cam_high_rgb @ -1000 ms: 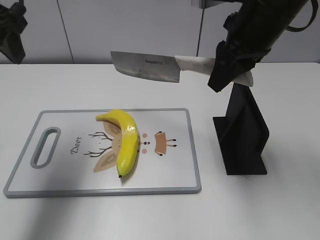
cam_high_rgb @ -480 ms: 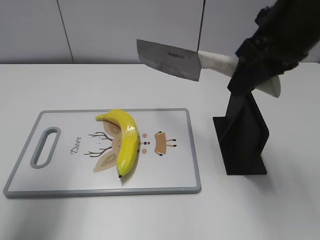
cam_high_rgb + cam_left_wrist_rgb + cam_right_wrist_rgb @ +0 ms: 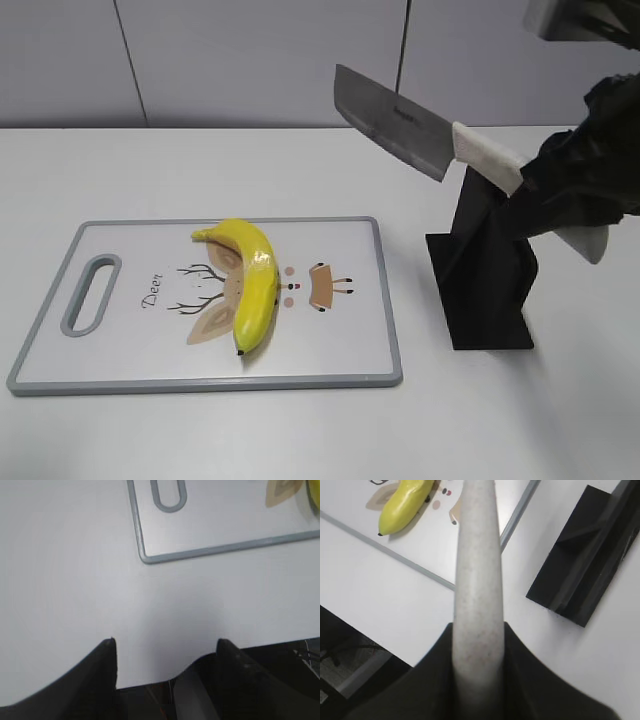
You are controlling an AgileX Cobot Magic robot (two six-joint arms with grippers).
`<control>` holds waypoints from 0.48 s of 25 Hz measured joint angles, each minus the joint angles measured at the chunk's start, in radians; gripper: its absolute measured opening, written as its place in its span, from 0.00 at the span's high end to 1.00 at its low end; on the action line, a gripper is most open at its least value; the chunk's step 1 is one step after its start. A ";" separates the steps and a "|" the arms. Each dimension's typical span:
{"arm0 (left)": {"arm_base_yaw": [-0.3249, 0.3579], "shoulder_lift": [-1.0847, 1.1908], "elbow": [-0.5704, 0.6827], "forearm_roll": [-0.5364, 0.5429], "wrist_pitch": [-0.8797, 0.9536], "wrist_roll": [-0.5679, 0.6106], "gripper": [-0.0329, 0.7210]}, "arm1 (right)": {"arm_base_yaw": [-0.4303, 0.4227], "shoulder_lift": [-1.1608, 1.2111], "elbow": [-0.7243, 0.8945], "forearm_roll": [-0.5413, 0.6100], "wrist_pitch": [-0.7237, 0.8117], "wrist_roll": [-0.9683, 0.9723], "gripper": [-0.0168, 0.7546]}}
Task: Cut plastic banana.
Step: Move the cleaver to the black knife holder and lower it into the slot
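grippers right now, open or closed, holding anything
Left gripper: open, holding nothing, above bare table near the cutting board.
Right gripper: closed on the knife handle, blade raised in the air beside the black knife stand.

Right gripper (image 3: 560, 195) clamps the cleaver (image 3: 395, 120) by its pale handle, blade tilted up-left above the black knife stand (image 3: 485, 285), while the plastic banana (image 3: 250, 282) lies on the deer-print cutting board (image 3: 330, 340), well apart.
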 joint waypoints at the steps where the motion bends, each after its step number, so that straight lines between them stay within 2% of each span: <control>1: 0.000 -0.050 0.037 0.000 0.000 -0.005 0.17 | 0.000 -0.017 0.009 -0.001 -0.007 0.020 0.77; 6: 0.000 -0.321 0.150 -0.006 0.001 -0.011 0.18 | 0.000 -0.078 0.032 -0.007 -0.043 0.064 0.77; 12: 0.000 -0.684 0.159 -0.009 -0.004 -0.011 0.19 | 0.000 -0.120 0.034 -0.033 -0.046 0.109 0.77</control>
